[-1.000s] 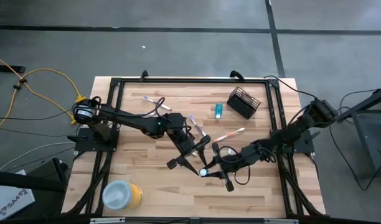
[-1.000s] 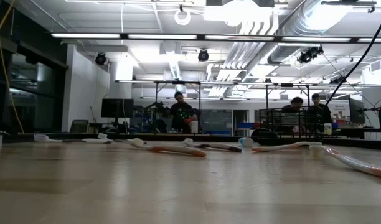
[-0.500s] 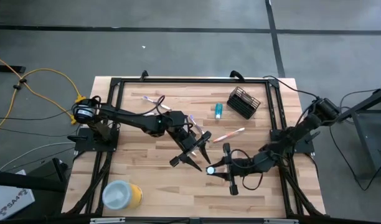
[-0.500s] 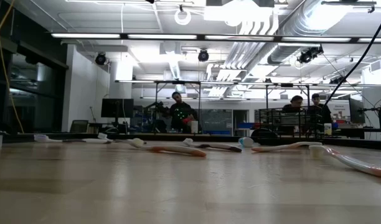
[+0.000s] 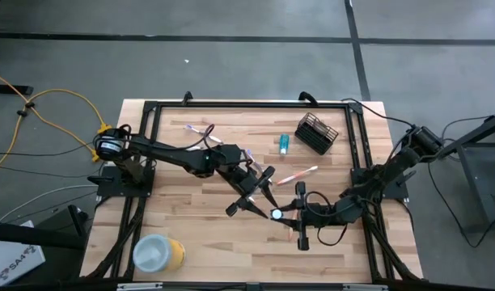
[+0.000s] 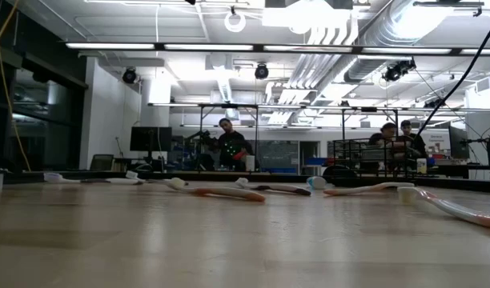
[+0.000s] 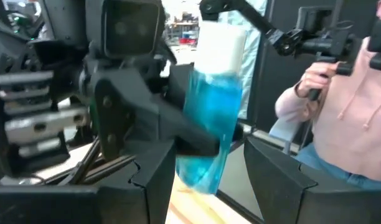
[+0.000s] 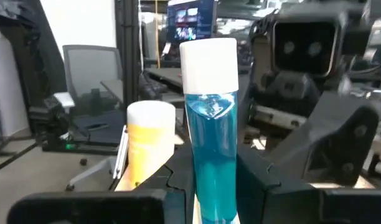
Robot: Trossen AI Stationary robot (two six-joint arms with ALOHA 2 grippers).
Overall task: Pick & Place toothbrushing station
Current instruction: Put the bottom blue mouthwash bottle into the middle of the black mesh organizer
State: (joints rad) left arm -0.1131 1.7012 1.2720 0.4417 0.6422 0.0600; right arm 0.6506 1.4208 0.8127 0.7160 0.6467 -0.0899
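Near the middle of the table (image 5: 191, 174), a blue tube (image 8: 209, 149) with a white cap is pinched upright by the right gripper (image 5: 281, 215). The left gripper (image 5: 254, 199) is placed just beside it, its fingers (image 7: 150, 180) spread on both sides of the tube. The mesh holder (image 5: 316, 133), a second tube (image 5: 285, 144) and scattered toothbrushes (image 5: 298, 175) are seen behind; a yellow cylinder (image 5: 158, 253) lies at the near left corner

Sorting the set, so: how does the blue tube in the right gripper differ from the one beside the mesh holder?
The held tube is off the table, clamped in the right gripper, the open left gripper flanking it; the other tube lies flat on the table, untouched. Both are blue.
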